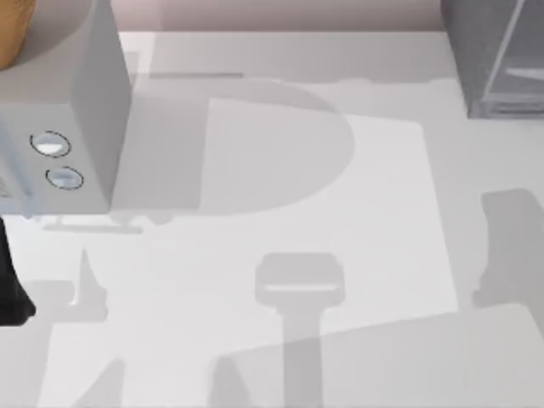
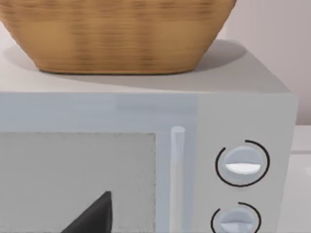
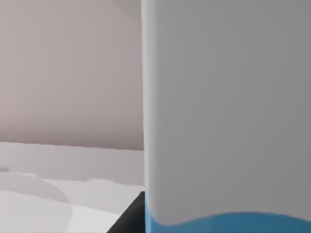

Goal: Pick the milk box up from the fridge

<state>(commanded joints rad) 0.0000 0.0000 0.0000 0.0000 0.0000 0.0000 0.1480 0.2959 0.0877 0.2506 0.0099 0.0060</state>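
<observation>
Against right camera, milk box [image 3: 226, 116] cropped

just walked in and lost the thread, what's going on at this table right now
In the right wrist view, a carton with a white upper part and a bright blue band, the milk box, sits very close to that arm's camera, with wall and table behind it. From above, the large dark grey fridge stands at the table's far right corner. The light grey microwave with two round dials stands at the far left; the left wrist view faces its front, with a woven tan basket on top.
</observation>
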